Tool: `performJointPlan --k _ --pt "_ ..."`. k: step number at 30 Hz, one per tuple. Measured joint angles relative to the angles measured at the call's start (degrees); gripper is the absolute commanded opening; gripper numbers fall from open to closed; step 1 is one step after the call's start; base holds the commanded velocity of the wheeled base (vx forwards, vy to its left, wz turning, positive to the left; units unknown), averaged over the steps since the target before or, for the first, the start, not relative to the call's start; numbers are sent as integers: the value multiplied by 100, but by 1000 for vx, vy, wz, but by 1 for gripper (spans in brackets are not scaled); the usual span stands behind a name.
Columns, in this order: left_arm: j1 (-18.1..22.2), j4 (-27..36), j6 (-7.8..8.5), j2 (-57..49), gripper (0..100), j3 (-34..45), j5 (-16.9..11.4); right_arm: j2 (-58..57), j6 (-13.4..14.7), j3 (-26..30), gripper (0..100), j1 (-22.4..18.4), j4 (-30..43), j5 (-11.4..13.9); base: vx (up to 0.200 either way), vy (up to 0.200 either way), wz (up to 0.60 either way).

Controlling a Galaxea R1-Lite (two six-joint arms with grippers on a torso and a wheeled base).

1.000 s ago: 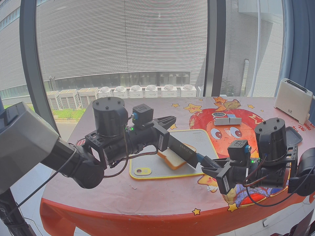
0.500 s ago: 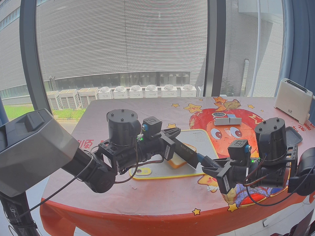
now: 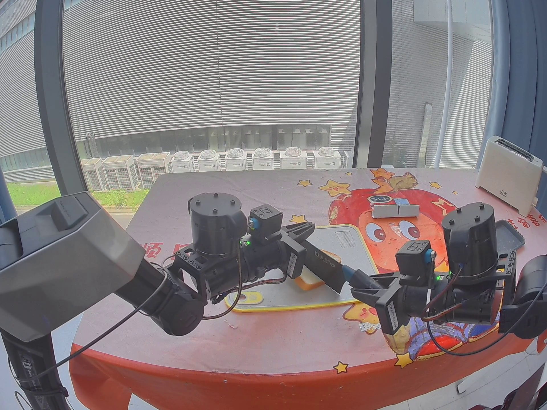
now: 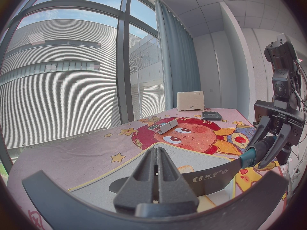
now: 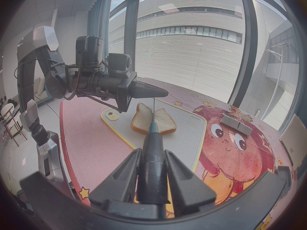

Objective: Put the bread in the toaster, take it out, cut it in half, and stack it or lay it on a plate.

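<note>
A slice of bread (image 5: 140,120) lies on the white cutting board (image 5: 185,134) with a yellow rim. My right gripper (image 5: 153,151) is shut on the handle of a dark-bladed knife (image 3: 322,266). The blade stands edge-down across the middle of the bread (image 3: 307,283). My left gripper (image 3: 305,229) is shut, its tip just over the blade's top edge; I cannot tell whether it touches. From the left wrist, the knife (image 4: 211,178) crosses beyond my left gripper (image 4: 156,154), with bread (image 4: 185,169) behind it and the right gripper (image 4: 271,141) at the handle.
The white toaster (image 3: 509,173) stands at the far right corner, with a dark tray (image 3: 510,236) in front of it. A small grey box (image 3: 395,209) lies on the printed tablecloth behind the board. The table's front edge runs close below both arms.
My left arm has swung right and down, bringing its shut gripper over the knife blade and hiding most of the bread in the head view. The right gripper and knife have hardly moved.
</note>
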Motion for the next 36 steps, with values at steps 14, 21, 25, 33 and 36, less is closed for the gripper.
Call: performJointPlan --k 14,21,25,33,36 --pt "-9 -35 0 44 0 50 0 13 -10 17 0 9 -5 -9 0 0 0" --pt "-63 -22 0 41 0 59 4 20 -18 33 0 12 30 -16 0 0 0" --pt "-101 0 1 37 0 44 2 20 -18 39 0 17 39 -18 0 0 0" --pt "-156 38 1 6 0 30 -2 15 -16 30 0 1 46 -18 0 0 0" --pt "-157 27 1 6 0 41 -2 2 -13 26 0 1 28 -18 0 0 0"
